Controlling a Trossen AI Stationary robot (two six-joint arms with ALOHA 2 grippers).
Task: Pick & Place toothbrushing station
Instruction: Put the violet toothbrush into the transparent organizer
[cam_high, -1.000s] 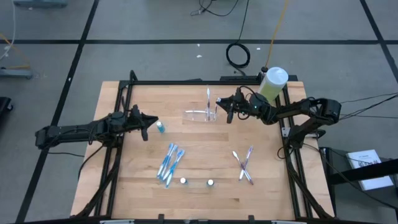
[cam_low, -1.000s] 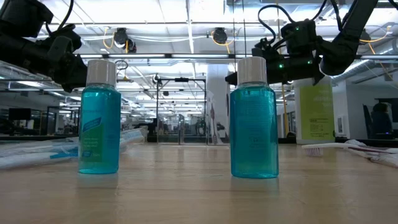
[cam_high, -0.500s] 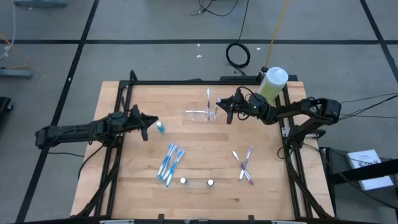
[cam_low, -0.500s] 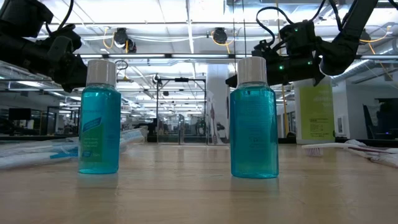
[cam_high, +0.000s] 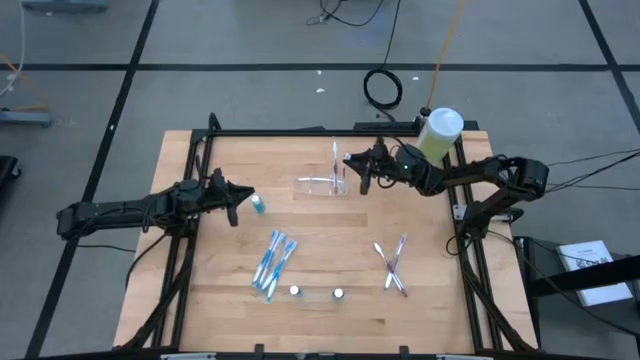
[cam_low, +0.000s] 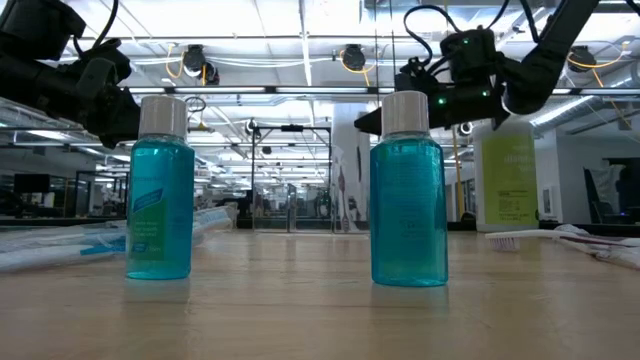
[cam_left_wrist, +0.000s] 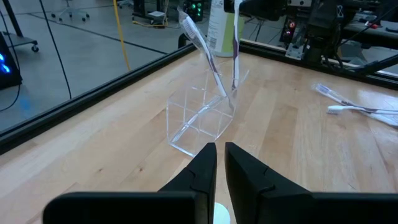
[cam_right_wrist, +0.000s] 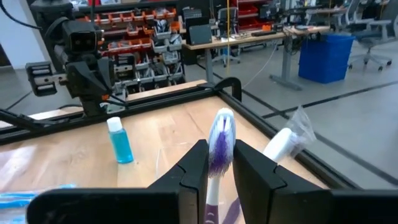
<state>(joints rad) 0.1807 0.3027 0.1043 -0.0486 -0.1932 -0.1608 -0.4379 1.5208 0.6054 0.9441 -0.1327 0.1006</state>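
Observation:
The see-through tray stands on the wooden table at the far middle; it also shows in the left wrist view. A wrapped toothbrush leans in it, its lower end inside. My right gripper is at the tray's right end, shut on a white and purple toothbrush that stands upright with its lower end in the tray. My left gripper is shut and empty at the table's left, its tips beside a small blue bottle. My right gripper pinches the toothbrush between its two fingers, at the bristle head. The fingers come level from the table's right and lie across the brush. The brush stands upright, head up, its lower end down in the tray.
Several blue wrapped toothbrushes lie at the near left. Crossed toothbrushes lie at the near right. Two small blue bottles stand near the front edge. A green bottle with a white cap stands at the far right corner.
My right gripper has gone a little toward the table's left and far edges and slightly up, still shut on the toothbrush, which stays upright over the tray.

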